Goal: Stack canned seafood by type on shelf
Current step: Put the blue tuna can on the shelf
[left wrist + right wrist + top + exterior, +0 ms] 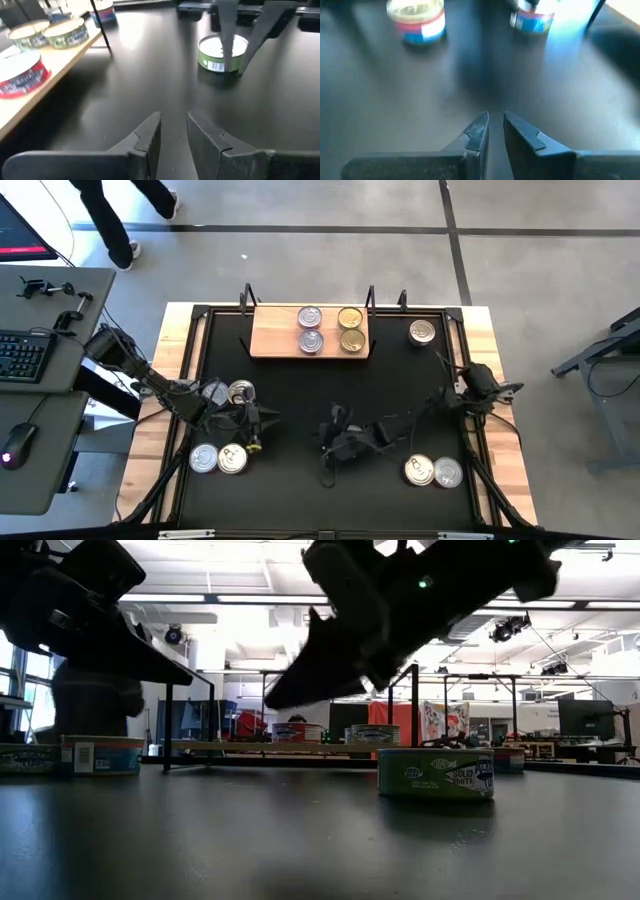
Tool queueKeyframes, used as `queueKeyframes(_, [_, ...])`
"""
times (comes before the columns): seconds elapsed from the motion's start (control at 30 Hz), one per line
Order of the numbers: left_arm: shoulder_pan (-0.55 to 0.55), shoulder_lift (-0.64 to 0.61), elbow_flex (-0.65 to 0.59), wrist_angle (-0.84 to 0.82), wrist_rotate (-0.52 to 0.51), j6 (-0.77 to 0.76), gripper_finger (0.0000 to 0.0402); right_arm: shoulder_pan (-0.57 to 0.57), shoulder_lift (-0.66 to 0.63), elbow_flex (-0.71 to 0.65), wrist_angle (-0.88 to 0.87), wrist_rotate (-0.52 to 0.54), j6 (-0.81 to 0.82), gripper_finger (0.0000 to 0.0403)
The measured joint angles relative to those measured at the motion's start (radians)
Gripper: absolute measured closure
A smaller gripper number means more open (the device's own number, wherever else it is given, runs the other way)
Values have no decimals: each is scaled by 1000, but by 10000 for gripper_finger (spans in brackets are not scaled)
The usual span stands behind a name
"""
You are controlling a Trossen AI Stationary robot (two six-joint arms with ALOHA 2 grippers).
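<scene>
- At the far edge of the black mat, the flat light-brown wooden board (275, 338) that serves as the shelf carries four low round tins in two columns: two silver-lidded ones (311, 329) side by side with two gold-lidded ones (350, 329). I judge this grouping to be the sorting by type, partly done.
- One more silver-lidded tin (423, 332) sits on the mat just beyond the board's right end, not yet on the shelf.
- Loose tins wait in clusters nearer the arms: a pair at the near right (432, 471), a pair at the near left (218, 459), and two more (228, 392) close to the left arm. They look like the remaining supply to be sorted.
- The left pincer (174, 131) hovers over bare mat near the left clusters, its fingers parted only narrowly and holding nothing; a green-labelled tin (222, 52) stands well ahead of it.
- The right pincer (496, 130) hangs over the middle of the tabletop (498, 380), fingers likewise at a narrow gap and empty, touching no tin. Two red-and-blue-labelled tins (417, 19) lie well apart from it.
- My guess is both arms are between picks.
</scene>
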Motion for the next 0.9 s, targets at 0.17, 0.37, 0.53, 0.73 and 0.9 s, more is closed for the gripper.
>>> queueKeyframes(0.17, [-5,-30,54,-99,5,130,317,-50,0,-8,124,2,-63,355])
queueKeyframes(0.37, [-6,-88,232,-627,7,31,317,-89,3,-6,142,-91,-131,355])
queueKeyframes(0.53, [-23,-109,393,-1048,32,-155,317,-90,8,-6,140,-91,-132,355])
queueKeyframes(0.73, [-100,-110,504,-1322,192,-306,317,-92,8,-5,155,-91,-203,355])
queueKeyframes(0.9, [-181,-110,506,-1430,241,-516,317,-94,8,-5,154,-91,-205,355])
